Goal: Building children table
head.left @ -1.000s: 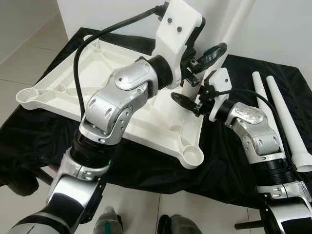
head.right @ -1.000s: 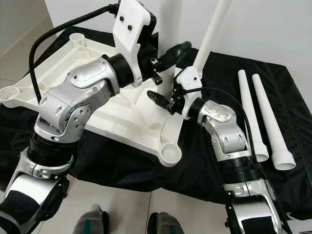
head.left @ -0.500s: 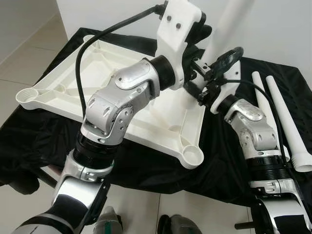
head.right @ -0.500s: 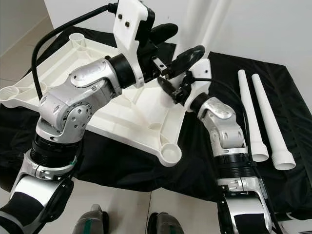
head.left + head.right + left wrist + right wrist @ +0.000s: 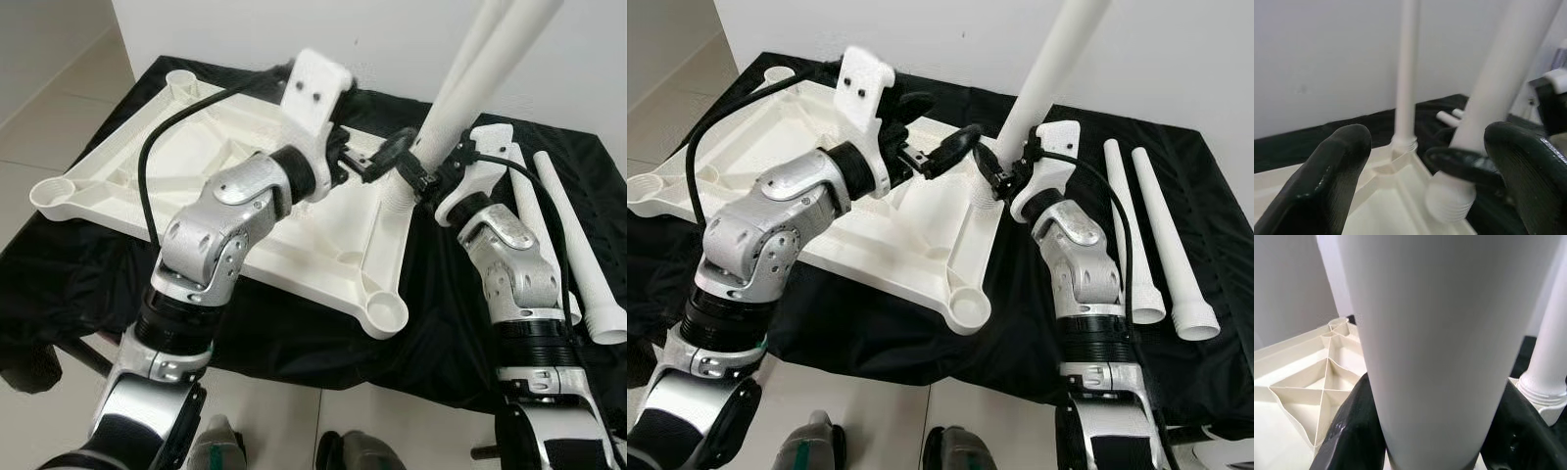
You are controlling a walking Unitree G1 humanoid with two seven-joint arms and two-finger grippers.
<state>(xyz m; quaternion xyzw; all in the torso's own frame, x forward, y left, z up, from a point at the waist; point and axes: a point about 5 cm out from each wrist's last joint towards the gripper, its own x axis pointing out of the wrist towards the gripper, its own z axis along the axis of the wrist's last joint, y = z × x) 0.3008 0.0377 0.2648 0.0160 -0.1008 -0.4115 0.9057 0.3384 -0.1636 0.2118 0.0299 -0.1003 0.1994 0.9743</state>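
Note:
The white tabletop (image 5: 774, 127) lies upside down on a black cloth. My right gripper (image 5: 1004, 166) is shut on a white table leg (image 5: 1048, 69) just above its threaded end. The leg leans up to the right over the tabletop's right edge, and in the right wrist view the black fingers (image 5: 1352, 431) clasp it (image 5: 1435, 333). My left gripper (image 5: 939, 122) is open close beside it, with one finger (image 5: 1327, 181) on either side of the threaded end, not touching. Another leg (image 5: 1406, 73) stands upright in the far corner socket.
Two loose white legs (image 5: 1127, 225) (image 5: 1166, 245) lie side by side on the cloth (image 5: 872, 333) at the right. An open corner socket (image 5: 965, 311) sits at the tabletop's near right corner. A white wall is behind, and tiled floor and my feet (image 5: 813, 441) are in front.
My right gripper moved sideways and closed on the leg's lower end. My left arm dropped lower and its open gripper now sits beside the leg.

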